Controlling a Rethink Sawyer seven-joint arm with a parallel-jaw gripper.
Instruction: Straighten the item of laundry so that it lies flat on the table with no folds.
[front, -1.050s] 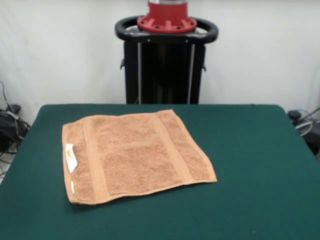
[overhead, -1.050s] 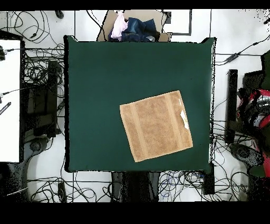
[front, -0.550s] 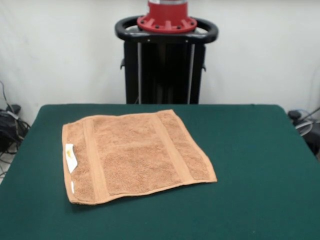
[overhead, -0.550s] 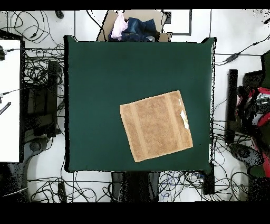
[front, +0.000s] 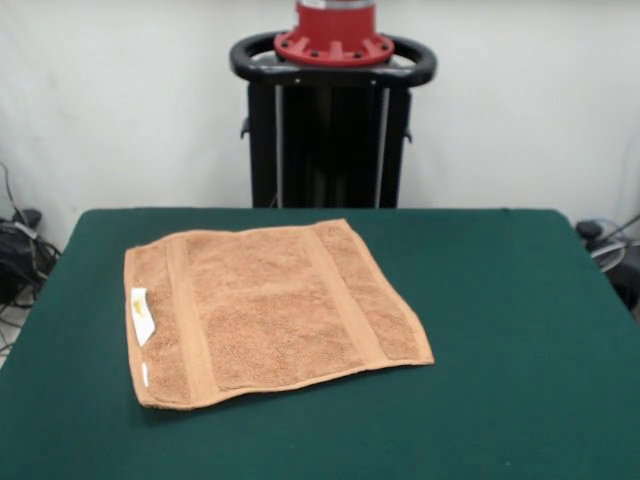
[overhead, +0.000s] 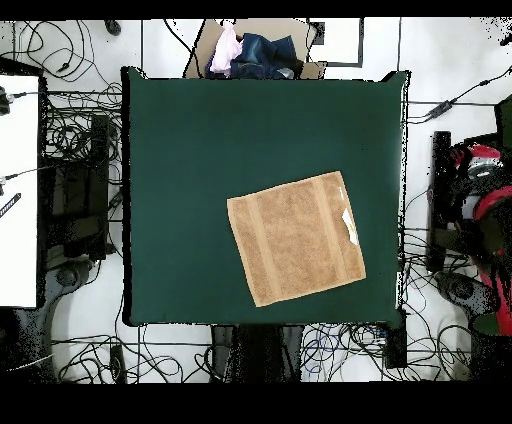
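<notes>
Checking jaws first: none seen in the front view; in the overhead view only red-and-black arm (overhead: 478, 200) parts show off the table's side, so jaw state cannot be told. Arm is judged still moving but clear so the cloth is left unobstructed. Towel (front: 262, 312) is spread in one layer on the table (front: 500, 330), turned slightly askew to its edges, both woven bands and white label (front: 141, 314) exposed. No folds are visible; task is judged essentially done.
</notes>
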